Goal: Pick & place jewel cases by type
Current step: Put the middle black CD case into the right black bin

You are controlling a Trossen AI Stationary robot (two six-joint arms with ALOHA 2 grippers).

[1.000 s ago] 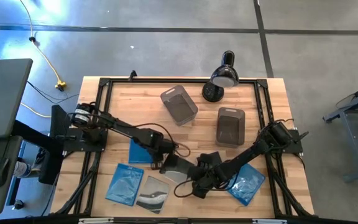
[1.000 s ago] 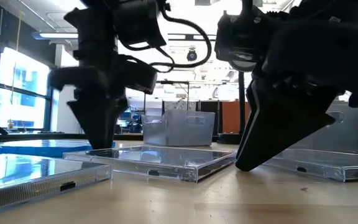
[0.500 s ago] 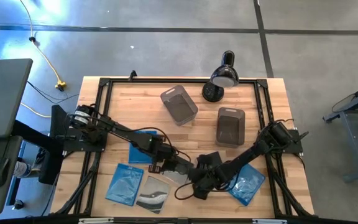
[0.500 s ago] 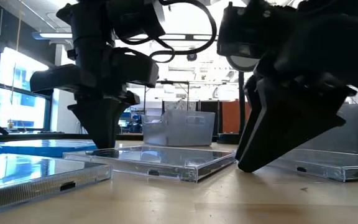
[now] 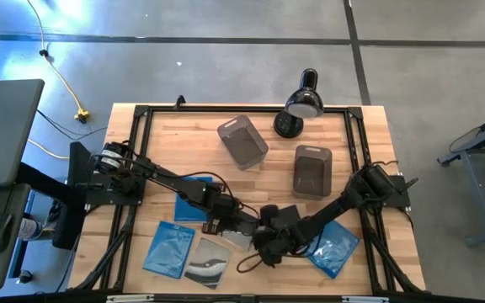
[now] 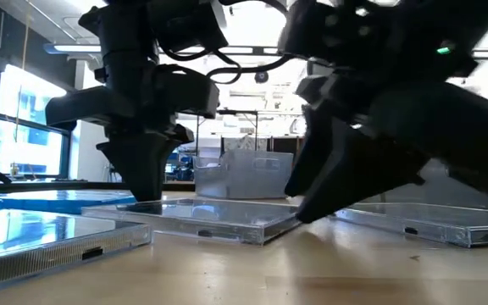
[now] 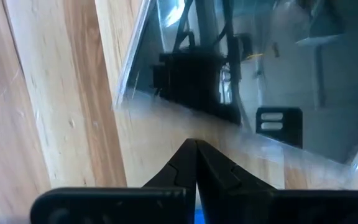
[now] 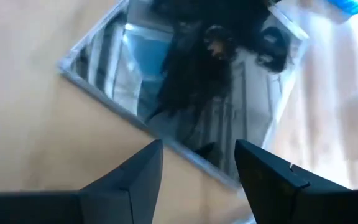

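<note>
The left gripper [image 7: 196, 146] had its closed jaws, holding nothing, down just beside the clear jewel case [image 6: 210, 219] lying flat on the desk [image 5: 360, 151] near its front edge. The right gripper [image 8: 199, 163], jaws wide apart, stood at that case's opposite edge.

Pale wood-grain bench [image 5: 369, 135], glossy blue plastic jewel cases [image 5: 168, 249], clear reflective case [image 6: 202, 219], smoky translucent plastic tubs [image 5: 242, 142], matt black fingers [image 8: 261, 180]

Blue jewel cases [image 5: 168, 249], smoky grey tubs [image 5: 242, 141], black lamp [image 5: 301, 103].
</note>
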